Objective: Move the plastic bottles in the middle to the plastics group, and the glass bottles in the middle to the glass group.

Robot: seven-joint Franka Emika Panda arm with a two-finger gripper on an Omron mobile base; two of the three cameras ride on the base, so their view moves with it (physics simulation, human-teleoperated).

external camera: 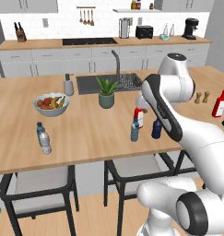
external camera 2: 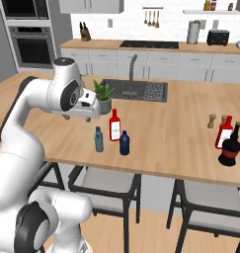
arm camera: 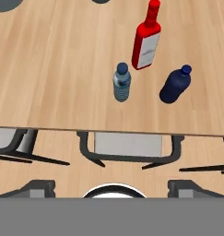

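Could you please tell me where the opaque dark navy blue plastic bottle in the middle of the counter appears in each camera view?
Left base view: the opaque dark navy blue plastic bottle stands right of centre, beside the arm.
Right base view: just right of centre, near the counter's front edge.
Hand view: upper right.
Shared landmark: the red glass bottle with a white label stands just behind it, between it and the pale teal see-through bottle.

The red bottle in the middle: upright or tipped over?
Upright: the red bottle stands on its base, neck pointing up, beside the two blue bottles.

Upright teal bottle (arm camera: 122, 83), navy bottle (arm camera: 174, 85), red bottle (arm camera: 146, 40), clustered mid-counter.
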